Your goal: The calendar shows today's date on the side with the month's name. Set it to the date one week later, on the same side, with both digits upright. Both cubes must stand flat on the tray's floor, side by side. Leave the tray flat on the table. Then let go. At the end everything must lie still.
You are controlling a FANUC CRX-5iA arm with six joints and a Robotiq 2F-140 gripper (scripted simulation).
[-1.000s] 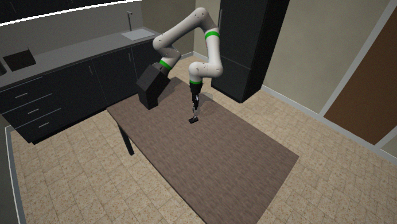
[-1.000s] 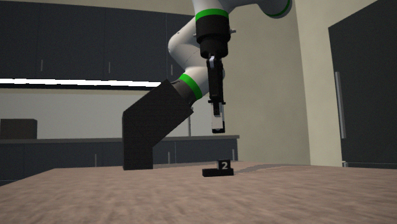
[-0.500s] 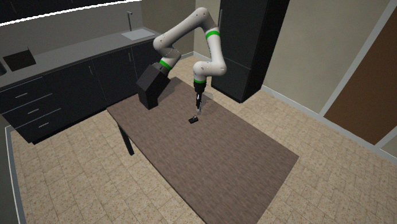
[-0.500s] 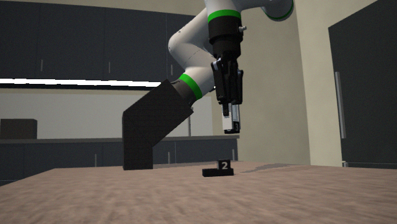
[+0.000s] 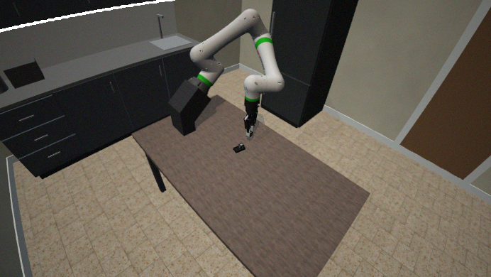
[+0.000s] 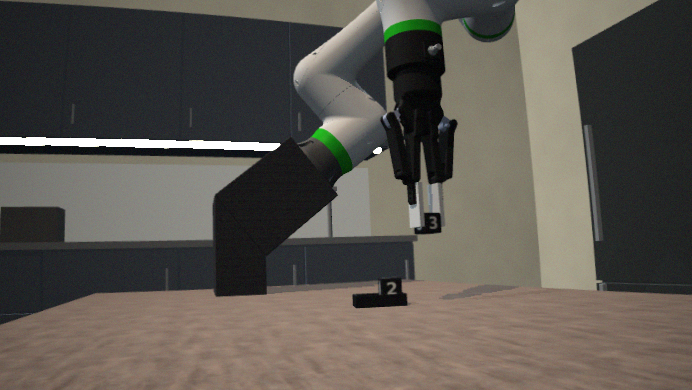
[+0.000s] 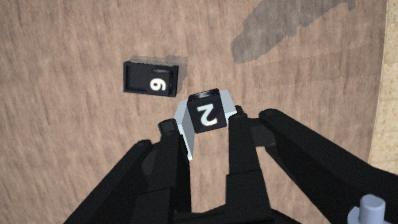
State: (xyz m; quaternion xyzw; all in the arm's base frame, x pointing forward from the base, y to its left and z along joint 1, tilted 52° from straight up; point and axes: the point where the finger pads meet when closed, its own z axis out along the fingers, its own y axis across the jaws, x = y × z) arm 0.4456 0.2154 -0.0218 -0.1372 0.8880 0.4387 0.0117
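One black cube [image 6: 428, 223] [image 7: 207, 114] is grasped between the pale fingertips [image 6: 416, 210] of the gripper [image 5: 250, 133] [image 6: 427, 205] [image 7: 207, 108], held in the air above the wooden table [image 5: 269, 185] [image 6: 300, 340] [image 7: 90, 150]. It shows a white 3 in the exterior view and a white 2 toward the wrist camera. Below, a small black tray [image 5: 239, 150] [image 6: 367, 300] [image 7: 135, 92] rests on the table. A second black cube [image 6: 390, 287] [image 7: 158, 84] sits at one end of it, with an upright 2 facing the exterior camera and a 6 or 9 on top.

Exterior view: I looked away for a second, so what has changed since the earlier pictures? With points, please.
The gripper [image 5: 250, 136] [image 6: 426, 221] [image 7: 207, 108] has moved right and turned, carrying its held cube [image 6: 433, 223] [image 7: 207, 116], whose 3 now shows. The tray [image 5: 236, 149] [image 6: 366, 301] [image 7: 126, 77] and the cube in it [image 5: 241, 145] [image 6: 390, 287] [image 7: 158, 84], showing 2, stayed put.
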